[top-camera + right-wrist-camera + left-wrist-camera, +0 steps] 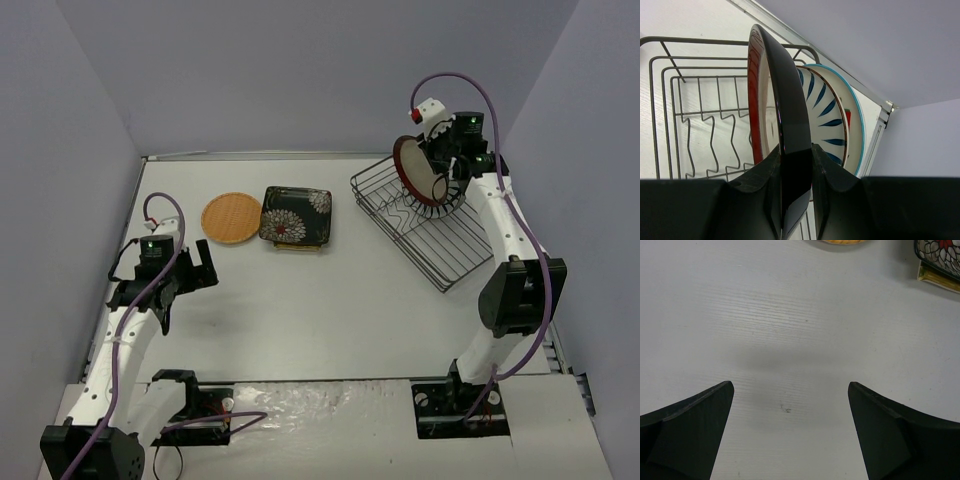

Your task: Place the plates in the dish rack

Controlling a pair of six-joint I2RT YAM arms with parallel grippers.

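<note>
Right end effector (792,160) pinching red-rimmed plate (757,100) by rim, upright over dish rack (440,240), table (330,310) 2 o'clock, beside slotted striped plate (822,115). Next: lower into free divider gap, release. Left end effector (790,390) spread, empty. Orange plate (232,217), floral plate (296,215) at 11 o'clock.

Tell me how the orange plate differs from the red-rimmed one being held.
The orange plate lies flat on the table; the red-rimmed plate stands on edge at the dish rack. The orange plate is untouched, while the right gripper clamps the red-rimmed plate's rim. The orange plate is one colour; the red-rimmed plate has a cream centre. Both are round.
</note>
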